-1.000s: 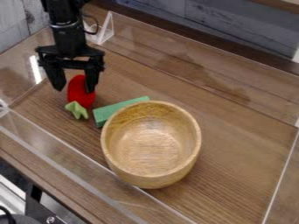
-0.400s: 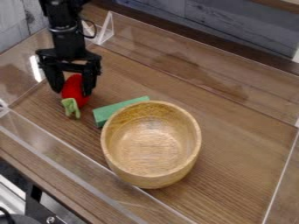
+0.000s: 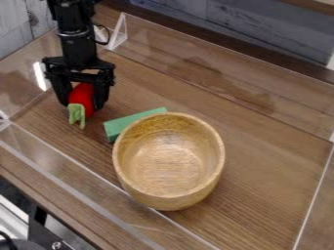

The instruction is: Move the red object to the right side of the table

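The red object (image 3: 82, 96), a small strawberry-like toy with a green leafy end, lies on the left part of the brown wood-grain table (image 3: 222, 83). My black gripper (image 3: 81, 94) points straight down over it, open, with one finger on each side of the red body. The fingertips stand low, close to the tabletop. I cannot tell whether the fingers touch the toy. Its green leafy end sticks out below the fingers toward the front.
A flat green wedge block (image 3: 133, 121) lies just right of the toy, touching a large wooden bowl (image 3: 169, 159) at the front centre. Low clear acrylic walls (image 3: 39, 156) enclose the tabletop. Bare wood stretches along the right side.
The gripper has sunk slightly around the red toy, now straddling it lower. The toy seems to have shifted a little leftward with its green end. Jaws stay open.
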`<state>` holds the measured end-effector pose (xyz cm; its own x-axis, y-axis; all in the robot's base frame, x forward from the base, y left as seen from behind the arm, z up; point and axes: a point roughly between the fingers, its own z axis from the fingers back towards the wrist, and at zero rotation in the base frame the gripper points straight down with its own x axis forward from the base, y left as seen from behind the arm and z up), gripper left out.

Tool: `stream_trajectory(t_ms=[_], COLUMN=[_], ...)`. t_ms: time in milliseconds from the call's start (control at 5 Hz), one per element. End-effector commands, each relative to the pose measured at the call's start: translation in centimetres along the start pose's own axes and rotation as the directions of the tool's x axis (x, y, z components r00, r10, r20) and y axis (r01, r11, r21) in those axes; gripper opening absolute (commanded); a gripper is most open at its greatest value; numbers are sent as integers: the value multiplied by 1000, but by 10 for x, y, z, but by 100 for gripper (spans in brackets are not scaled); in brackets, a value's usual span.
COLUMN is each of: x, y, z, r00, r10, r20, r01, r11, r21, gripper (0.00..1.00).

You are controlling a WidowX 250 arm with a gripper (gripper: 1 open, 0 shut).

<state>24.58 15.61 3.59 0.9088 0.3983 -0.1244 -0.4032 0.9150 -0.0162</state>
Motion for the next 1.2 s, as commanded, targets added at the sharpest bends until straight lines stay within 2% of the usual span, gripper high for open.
stream_trajectory(t_ms=[0, 200, 400, 600, 1000], x=[8, 3, -8, -24, -52], y=[-8, -26, -62, -109, -190], z=[26, 46, 64, 63, 30], r00=[995, 991, 992, 984, 952], r10=[40, 83, -7, -124, -286], r20=[87, 108, 130, 126, 104], r01=[-41, -83, 7, 125, 287], r11=[999, 997, 1000, 992, 958], r21=[9, -2, -2, -1, 10], gripper=[0, 0, 0, 0, 0])
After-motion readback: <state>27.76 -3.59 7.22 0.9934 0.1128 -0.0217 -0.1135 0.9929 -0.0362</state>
